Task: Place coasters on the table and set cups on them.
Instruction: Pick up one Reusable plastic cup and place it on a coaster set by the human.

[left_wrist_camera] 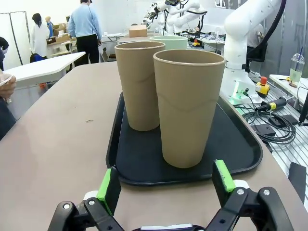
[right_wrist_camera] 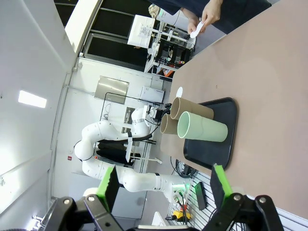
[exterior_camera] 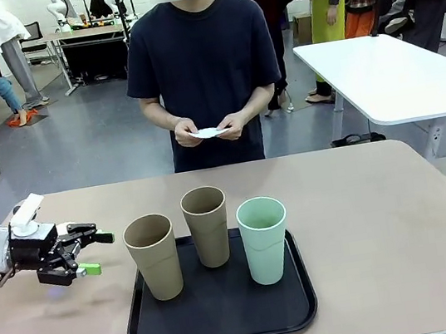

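Note:
Three cups stand on a black tray (exterior_camera: 220,314) on the tan table (exterior_camera: 382,219): a tan cup (exterior_camera: 154,255) at the left, a tan cup (exterior_camera: 207,225) behind the middle, and a mint cup (exterior_camera: 264,238) at the right. The person across the table holds a white coaster (exterior_camera: 209,133) in both hands. My left gripper (exterior_camera: 97,253) hovers open just left of the tray, aimed at the nearest tan cup (left_wrist_camera: 188,106), with nothing between its green pads (left_wrist_camera: 109,190). My right gripper (right_wrist_camera: 163,185) is open and far from the sideways-looking mint cup (right_wrist_camera: 202,127).
A white-topped table (exterior_camera: 394,78) stands at the back right, with people beyond it. A white coaster lies on the table left of the tray; bare tabletop lies to the right of the tray and in front of the person. Cables and an emergency-stop button (left_wrist_camera: 262,86) lie off the table's edge.

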Available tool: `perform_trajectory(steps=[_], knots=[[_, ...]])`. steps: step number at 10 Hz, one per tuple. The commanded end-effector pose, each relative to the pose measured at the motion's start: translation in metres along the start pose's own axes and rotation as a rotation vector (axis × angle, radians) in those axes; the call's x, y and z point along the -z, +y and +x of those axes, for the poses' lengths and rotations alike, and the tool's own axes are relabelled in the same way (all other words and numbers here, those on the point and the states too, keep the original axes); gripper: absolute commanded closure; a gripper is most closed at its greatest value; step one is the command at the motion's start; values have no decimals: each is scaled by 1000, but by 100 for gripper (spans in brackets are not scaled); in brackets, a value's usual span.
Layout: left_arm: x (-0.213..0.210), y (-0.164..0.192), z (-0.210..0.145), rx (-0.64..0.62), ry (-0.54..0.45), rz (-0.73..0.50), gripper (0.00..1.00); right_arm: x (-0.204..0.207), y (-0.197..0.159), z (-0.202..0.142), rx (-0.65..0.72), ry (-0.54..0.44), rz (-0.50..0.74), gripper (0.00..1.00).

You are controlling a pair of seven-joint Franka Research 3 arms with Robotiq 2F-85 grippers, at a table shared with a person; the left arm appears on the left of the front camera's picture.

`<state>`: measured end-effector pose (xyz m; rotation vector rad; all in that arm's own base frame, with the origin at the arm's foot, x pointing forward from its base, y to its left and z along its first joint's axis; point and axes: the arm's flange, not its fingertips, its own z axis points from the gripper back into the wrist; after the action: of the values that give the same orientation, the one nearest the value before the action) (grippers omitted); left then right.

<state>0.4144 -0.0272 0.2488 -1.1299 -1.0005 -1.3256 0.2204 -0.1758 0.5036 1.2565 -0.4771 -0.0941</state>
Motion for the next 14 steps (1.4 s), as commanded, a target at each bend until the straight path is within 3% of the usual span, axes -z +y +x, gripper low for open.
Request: perform_trajectory(steps=[1, 4, 8, 14], knots=[[8, -8, -2, -7, -40, -14, 0, 2, 0, 1, 5, -14, 6, 0], [22, -18, -1, 13, -58, -19, 0, 2, 0, 1, 5, -14, 6, 0], [51, -6, -12, -2, -25, -6, 0, 2, 0, 1, 5, -14, 6, 0], [94, 6, -18, -23, -34, -83, 0, 2, 0, 1, 5, -14, 6, 0]])
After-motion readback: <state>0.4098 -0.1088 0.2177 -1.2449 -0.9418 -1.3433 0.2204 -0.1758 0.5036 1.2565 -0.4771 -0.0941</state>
